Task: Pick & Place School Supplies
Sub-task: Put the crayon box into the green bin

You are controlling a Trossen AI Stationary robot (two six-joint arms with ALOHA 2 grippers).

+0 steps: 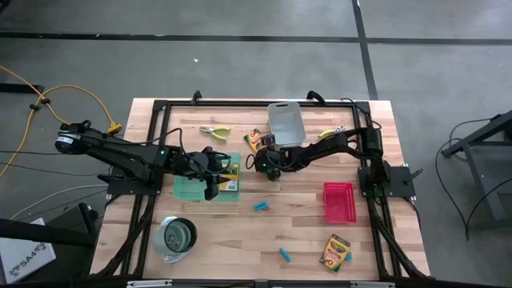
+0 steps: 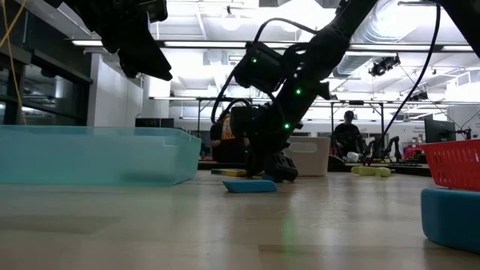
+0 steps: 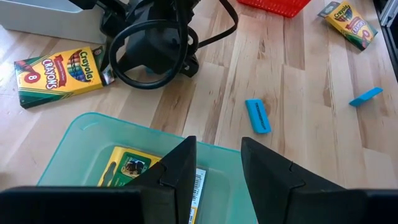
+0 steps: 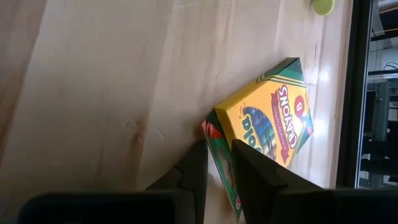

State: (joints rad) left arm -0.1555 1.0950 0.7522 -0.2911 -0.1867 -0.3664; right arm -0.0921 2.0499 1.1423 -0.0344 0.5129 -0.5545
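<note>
While left fingers (image 3: 214, 180) gape (above the bin), right fingers (image 4: 217, 168) pinch a crayon box (image 4: 267, 124).

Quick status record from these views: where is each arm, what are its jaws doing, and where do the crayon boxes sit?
left gripper: above the green bin, jaws open, holding nothing
box in bin: crayon box in the bin
right gripper: low at table centre, jaws closing on the edge of the crayon box by the grey bin
third box: crayon box near the front edge, below the red tray
loose blue blocks: one at centre, another nearer the front
</note>
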